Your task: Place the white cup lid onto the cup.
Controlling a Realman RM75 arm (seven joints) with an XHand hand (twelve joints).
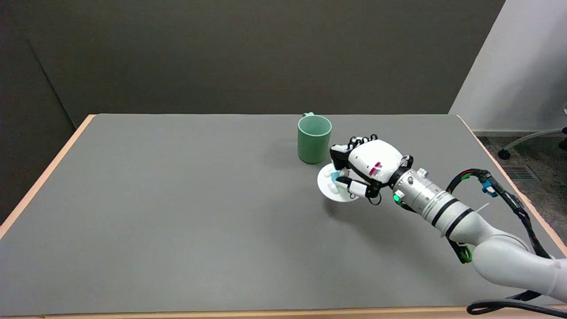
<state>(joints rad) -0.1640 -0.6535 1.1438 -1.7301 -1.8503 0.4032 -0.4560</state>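
The right hand point(365, 170) reaches in from the lower right and holds the white cup lid point(333, 186), its fingers curled over the lid's right part so that the left edge of the disc sticks out free. The lid is tilted, its face turned partly toward the camera, and a shadow beneath it suggests it is lifted off the desk point(177, 212), though from this angle I cannot be sure its lower rim is clear of the surface. The grip from above and to one side probably leaves the lid's underside and far rim open, so it can be set down flat without the fingers getting in the way. The green cup point(314, 139) stands upright just beside the hand, up and to the left, mouth open and its handle turned to the far side. The lid is not yet over the cup.
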